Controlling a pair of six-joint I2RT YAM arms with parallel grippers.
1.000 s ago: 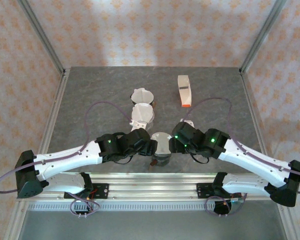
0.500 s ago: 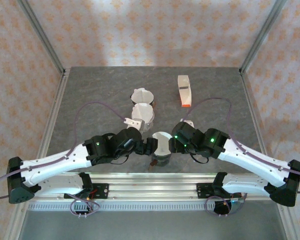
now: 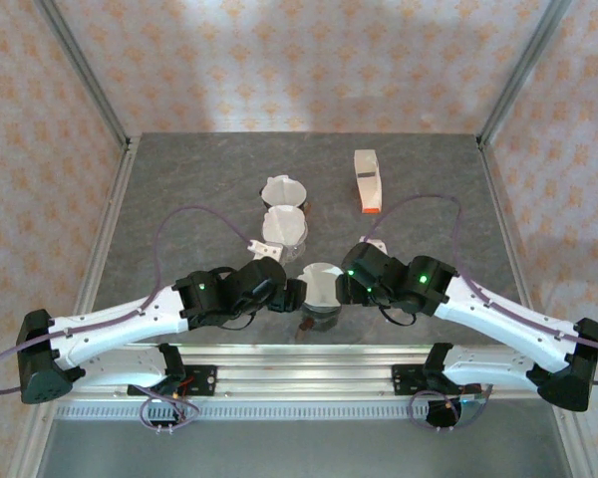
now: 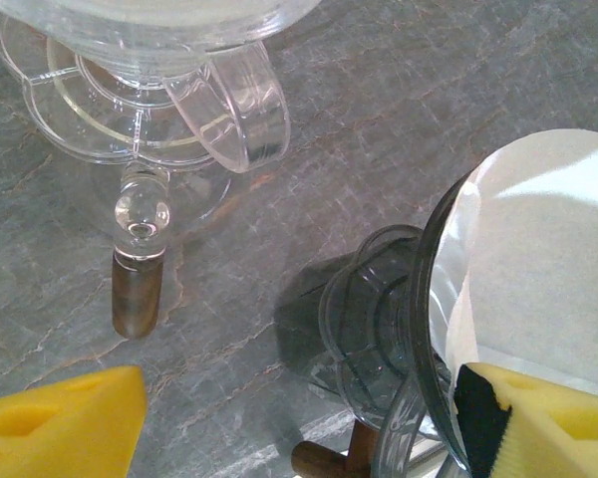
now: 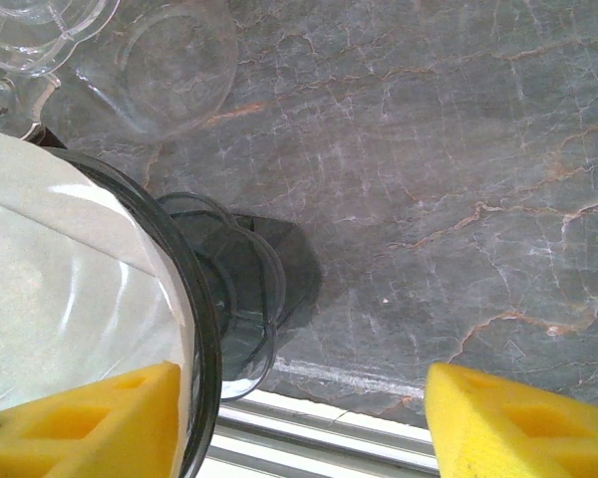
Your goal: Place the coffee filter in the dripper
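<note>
A smoky glass dripper stands near the table's front edge with the white coffee filter lying inside its cone. My left gripper is open at the dripper's left side. In the left wrist view one yellow finger rests over the filter inside the dark rim, and the other finger stays well outside. My right gripper is open at the right side. One of its fingers sits over the filter inside the rim.
Two glass drippers with white filters stand behind, the nearer one clear and close to my left gripper. A white and orange object lies at the back right. The metal rail runs along the near edge.
My left arm pulled back to the left from the dripper, then edged right again toward it. The right arm and the dripper have stayed put.
</note>
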